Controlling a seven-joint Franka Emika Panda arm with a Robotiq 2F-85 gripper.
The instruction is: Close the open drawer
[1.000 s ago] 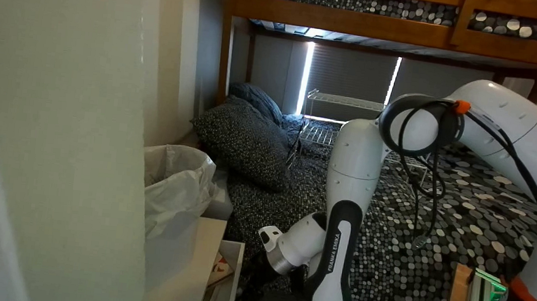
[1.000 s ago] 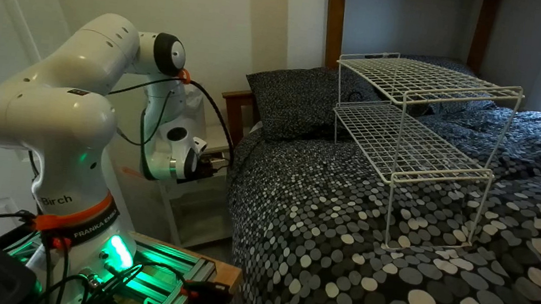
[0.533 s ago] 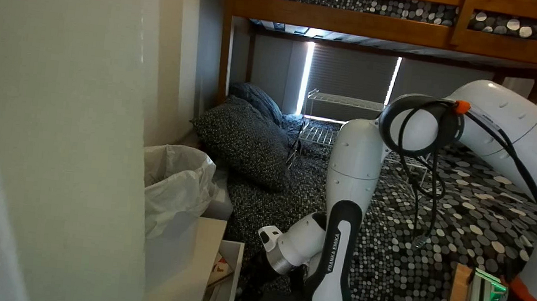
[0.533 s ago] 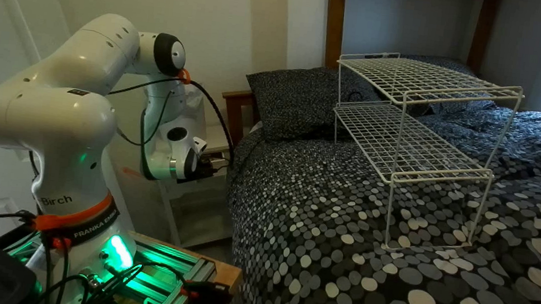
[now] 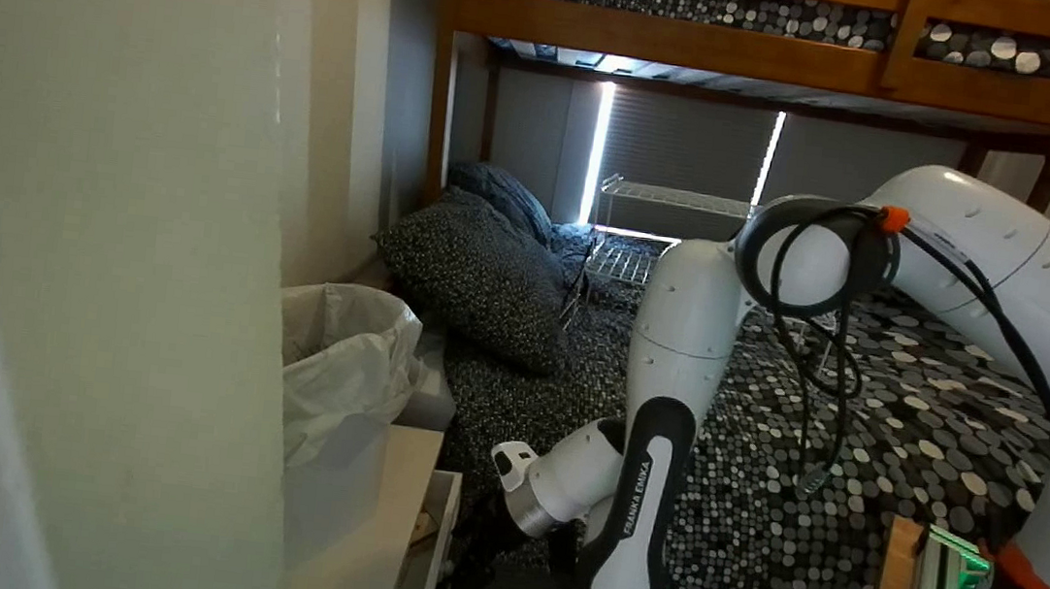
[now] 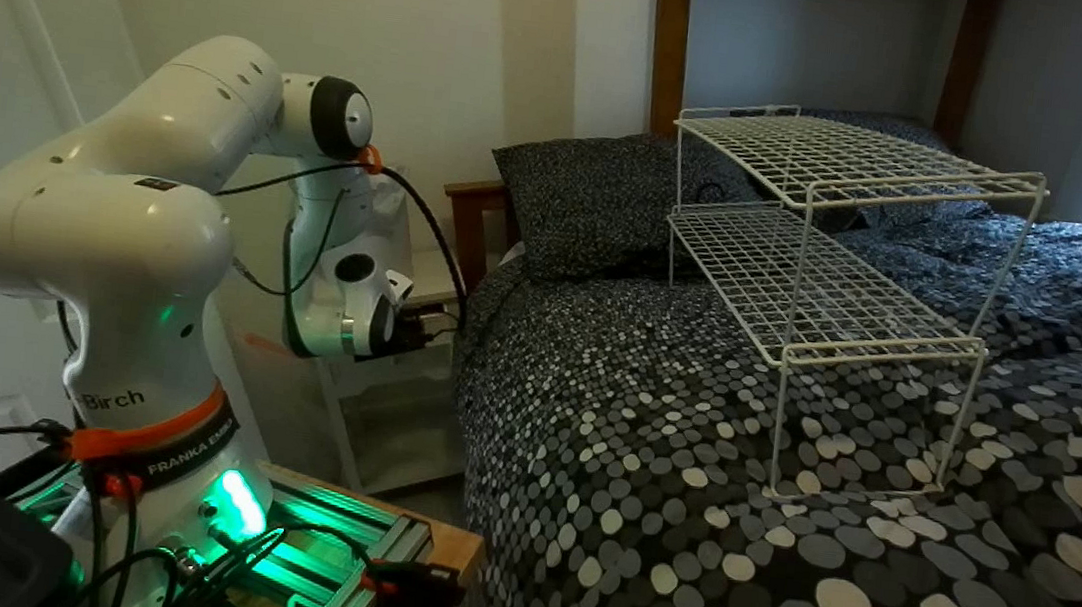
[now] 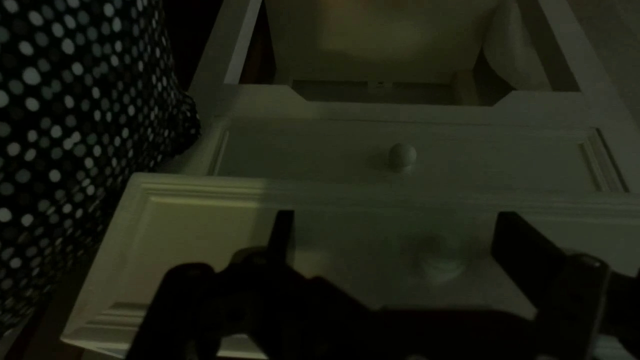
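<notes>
The white drawer (image 5: pixel 438 544) stands partly out of the pale storage unit (image 5: pixel 364 522), with a little tan material inside. In the wrist view, which looks upside down, its panelled front (image 7: pixel 200 230) sticks out past a shut drawer front (image 7: pixel 310 150). Its round knob (image 7: pixel 440 257) lies between my fingers. My black gripper (image 7: pixel 396 215) is open and holds nothing, with its fingertips spread over the drawer front. The gripper (image 5: pixel 468 572) is right at the drawer's outer face in an exterior view. In an exterior view the gripper (image 6: pixel 415 333) hides much of the drawer.
A bin with a white liner bag (image 5: pixel 352 364) stands on the unit. The bed's patterned cover (image 6: pixel 628 433) and pillow (image 5: pixel 488 276) lie close beside the unit. A white wire rack (image 6: pixel 837 264) stands on the bed. An open shelf (image 6: pixel 398 419) is below the drawers.
The arm and gripper have moved toward the storage unit. The drawer front has moved in with them, and the drawer's opening is narrower with less of its contents showing.
</notes>
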